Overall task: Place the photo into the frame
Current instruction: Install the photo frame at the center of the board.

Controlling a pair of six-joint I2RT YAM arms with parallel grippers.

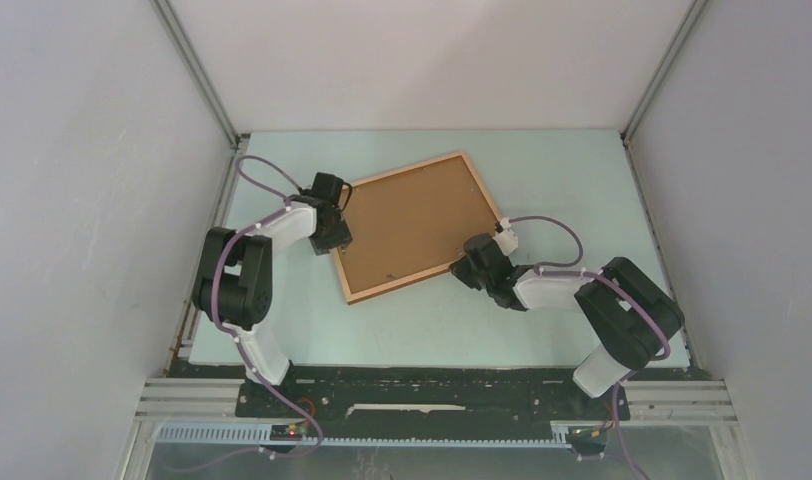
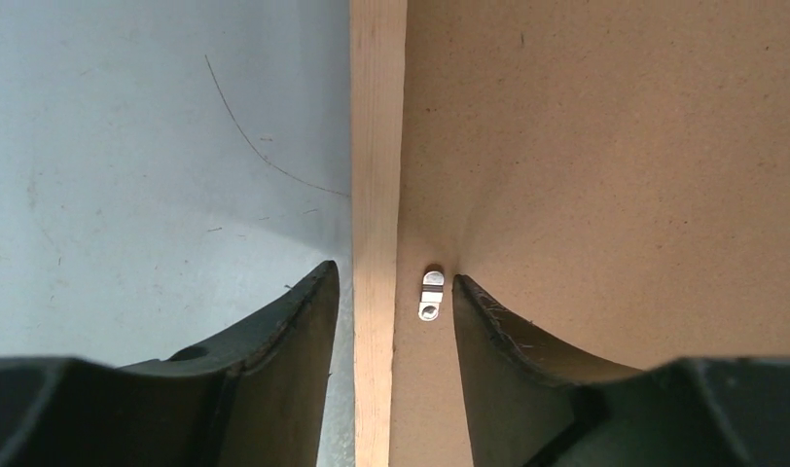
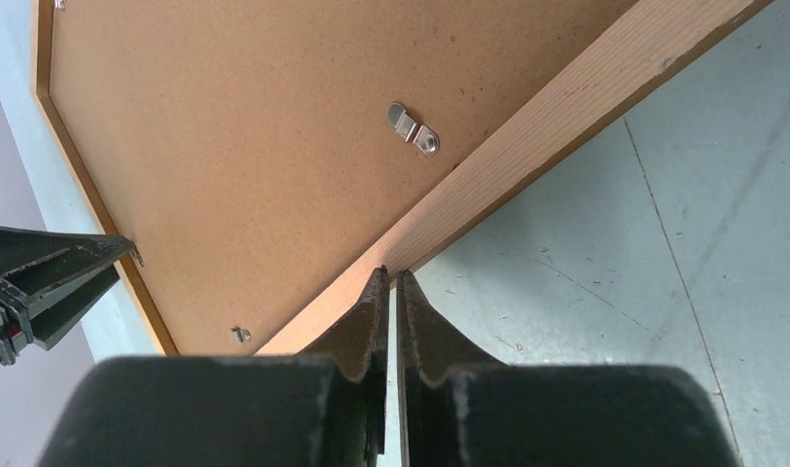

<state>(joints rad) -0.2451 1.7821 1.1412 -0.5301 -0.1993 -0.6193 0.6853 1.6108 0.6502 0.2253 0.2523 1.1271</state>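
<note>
The frame (image 1: pixel 402 282) lies face down on the table with the brown backing board (image 1: pixel 417 225) in it. The photo is hidden. My left gripper (image 1: pixel 340 243) is at the frame's left side. Its jaws stand open astride the wooden rail (image 2: pixel 377 146) and a small metal clip (image 2: pixel 431 293), one finger over the table and the other over the board (image 2: pixel 605 146). My right gripper (image 1: pixel 469 262) is at the near right side. In its wrist view the right gripper (image 3: pixel 392 273) is shut with nothing between the fingers, its tips at the outer edge of the rail (image 3: pixel 527 136).
Further metal clips (image 3: pixel 412 126) sit on the board near the rails. The pale green table (image 1: pixel 542 180) is walled in by white panels on three sides. The left gripper's fingers (image 3: pixel 51 282) show at the left edge of the right wrist view.
</note>
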